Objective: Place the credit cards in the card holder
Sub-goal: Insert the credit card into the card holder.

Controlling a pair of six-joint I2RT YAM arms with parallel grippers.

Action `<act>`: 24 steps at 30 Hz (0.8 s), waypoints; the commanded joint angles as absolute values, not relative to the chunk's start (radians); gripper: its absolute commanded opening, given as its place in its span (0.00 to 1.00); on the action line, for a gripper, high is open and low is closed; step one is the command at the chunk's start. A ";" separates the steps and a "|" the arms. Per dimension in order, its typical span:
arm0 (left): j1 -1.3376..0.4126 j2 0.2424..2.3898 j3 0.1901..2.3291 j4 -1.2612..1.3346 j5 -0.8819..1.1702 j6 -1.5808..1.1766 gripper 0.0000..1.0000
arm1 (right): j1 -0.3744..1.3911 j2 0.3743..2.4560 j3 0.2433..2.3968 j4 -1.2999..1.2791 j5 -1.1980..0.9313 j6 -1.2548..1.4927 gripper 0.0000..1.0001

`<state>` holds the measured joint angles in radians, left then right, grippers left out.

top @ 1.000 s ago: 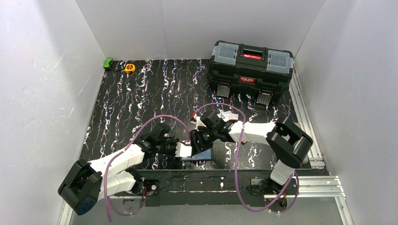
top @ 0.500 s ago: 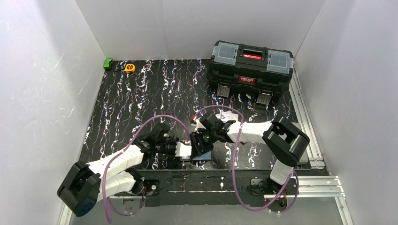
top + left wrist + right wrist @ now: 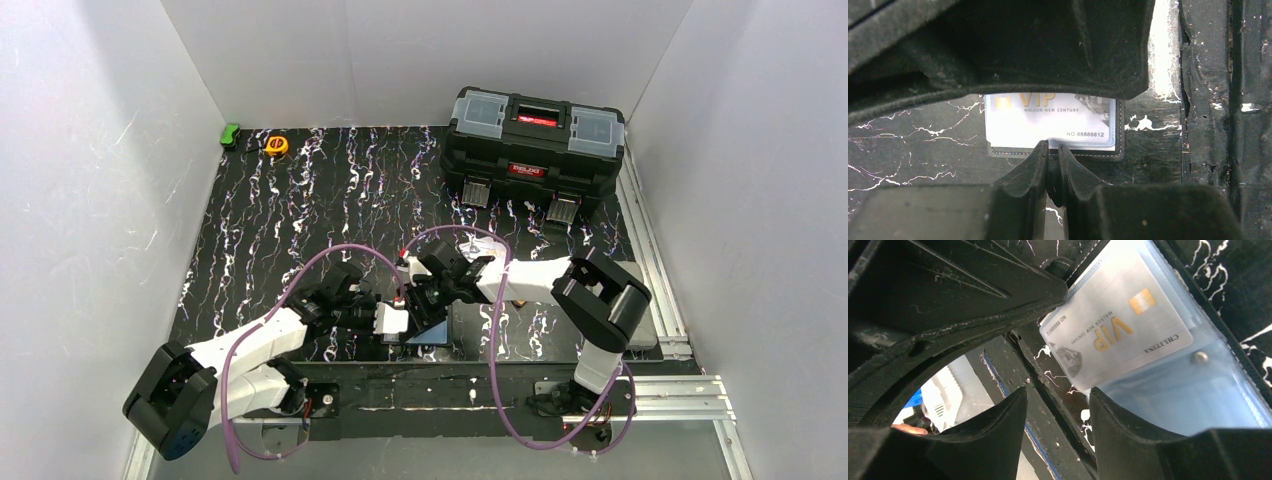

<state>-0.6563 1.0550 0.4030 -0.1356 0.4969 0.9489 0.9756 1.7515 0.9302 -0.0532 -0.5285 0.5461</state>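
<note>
One silver VIP card [image 3: 1048, 120] sits in the clear sleeve of the card holder [image 3: 1088, 153]. The holder lies open on the table [image 3: 300, 200], well in front of the toolbox [image 3: 535, 140] and off to its left. Left gripper [image 3: 1053, 149] is pinched almost closed on the holder edge farthest from the toolbox, same pose as a second ago. Right gripper [image 3: 1058, 405] has its jaws apart with nothing between them, low over the holder's card corner. Diff: right arm and elbow have swung further left of the toolbox.
</note>
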 commanded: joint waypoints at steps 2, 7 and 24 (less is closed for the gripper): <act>-0.658 1.031 0.425 -0.146 0.542 0.936 0.03 | 0.982 1.761 0.999 -0.035 -0.571 0.526 0.55; -0.658 1.025 0.435 -0.148 0.509 0.918 0.30 | 0.975 1.744 1.019 -0.091 -0.542 0.510 0.55; -0.656 0.827 0.615 -0.500 0.300 0.872 0.98 | 0.703 1.327 0.792 -0.229 -0.371 0.548 0.65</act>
<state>-0.6567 0.9035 0.5453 -0.3382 0.3607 0.8810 0.7712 1.4055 0.8120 -0.1768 -0.4355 0.5426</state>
